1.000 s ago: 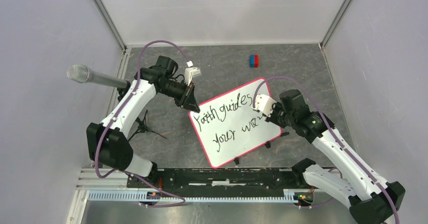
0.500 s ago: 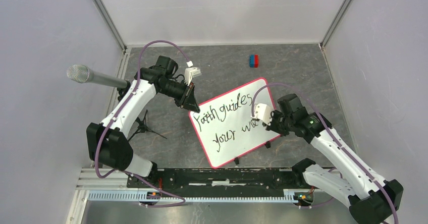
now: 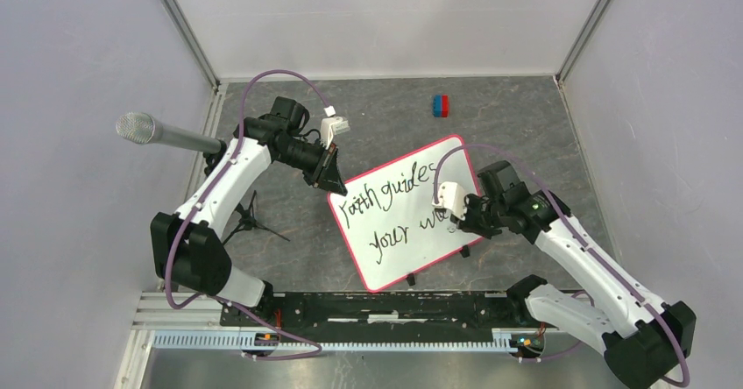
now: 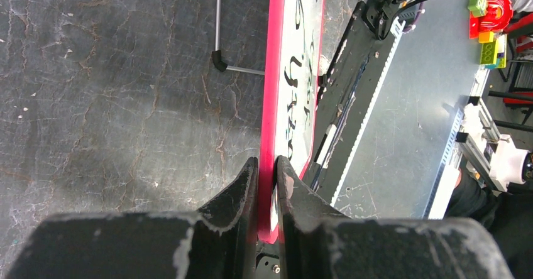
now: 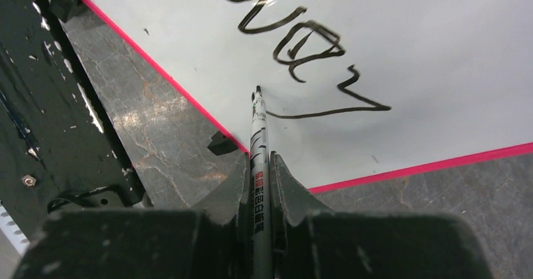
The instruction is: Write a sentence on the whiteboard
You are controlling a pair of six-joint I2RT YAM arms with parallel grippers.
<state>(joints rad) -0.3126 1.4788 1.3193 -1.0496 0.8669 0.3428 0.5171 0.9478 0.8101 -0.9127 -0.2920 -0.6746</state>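
The whiteboard [image 3: 421, 251] lies tilted on the grey table, white with a red-pink rim. On it the sentence [image 3: 387, 193] stands in black marker in two lines, the lower one [image 3: 408, 231] ending under my right arm. My left gripper [image 3: 331, 181] is shut on the board's left corner; the left wrist view shows the rim [image 4: 274, 71] pinched between the jaws [image 4: 267, 166]. My right gripper [image 5: 259, 163] is shut on a silver marker [image 5: 258, 134]. Its tip touches the board [image 5: 408, 53] at the end of the last letter's long tail, below "way" [image 5: 295, 40].
A microphone [image 3: 166, 133] on a small black tripod [image 3: 248, 220] stands at the left. A red and blue block [image 3: 440, 105] lies at the back. Black clips [image 3: 464, 251] stick out of the board's near edge, close to the black rail [image 3: 377, 306].
My right gripper has moved left and nearer across the board with the marker, adding strokes to the last word. The left arm and the board have not moved.
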